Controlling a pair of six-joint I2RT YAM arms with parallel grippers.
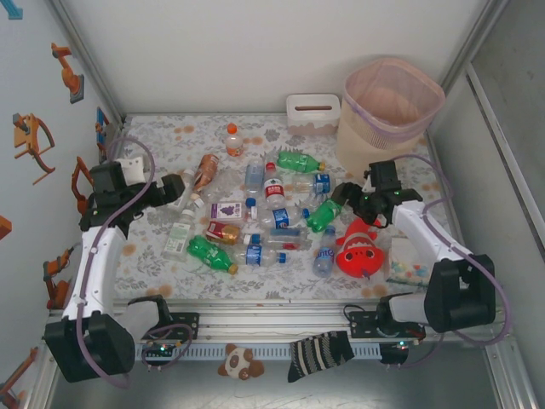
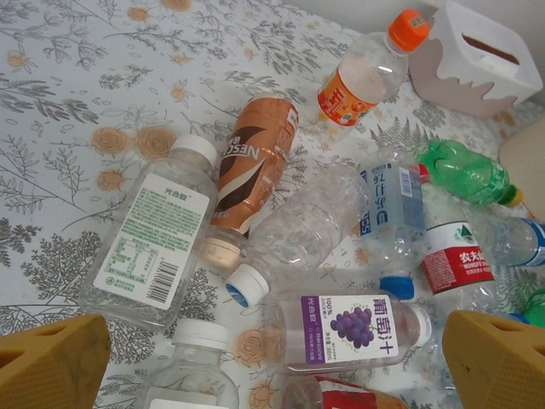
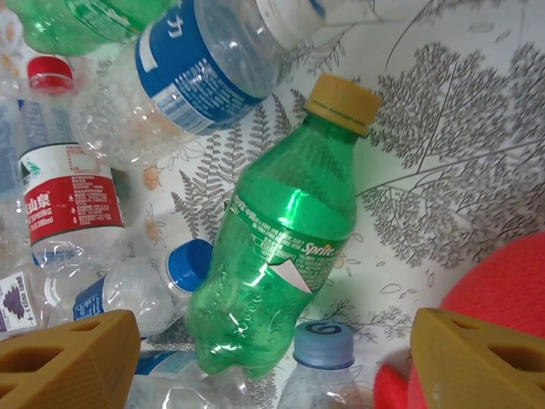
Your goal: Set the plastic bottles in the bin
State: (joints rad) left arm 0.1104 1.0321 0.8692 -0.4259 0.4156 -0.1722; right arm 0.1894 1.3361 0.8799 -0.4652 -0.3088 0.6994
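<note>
Fingers of right gripper (image 3: 272, 362) spread wide, straddling green plastic Sprite bottle (image 3: 277, 256) mid-table for pickup; left gripper (image 2: 272, 366) wide, empty.

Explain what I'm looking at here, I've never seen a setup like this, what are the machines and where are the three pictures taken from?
Two robot arms stand at a table's near edge. One picture looks down from above; the other two come from cameras on each wrist. Small plastic bottles lie scattered on the patterned cloth, beside a red fish toy, a white tissue box and a tall pink bin. The left pincer hangs open over the bottles, holding nothing. The right pincer is open above a green bottle, not gripping it.
</note>
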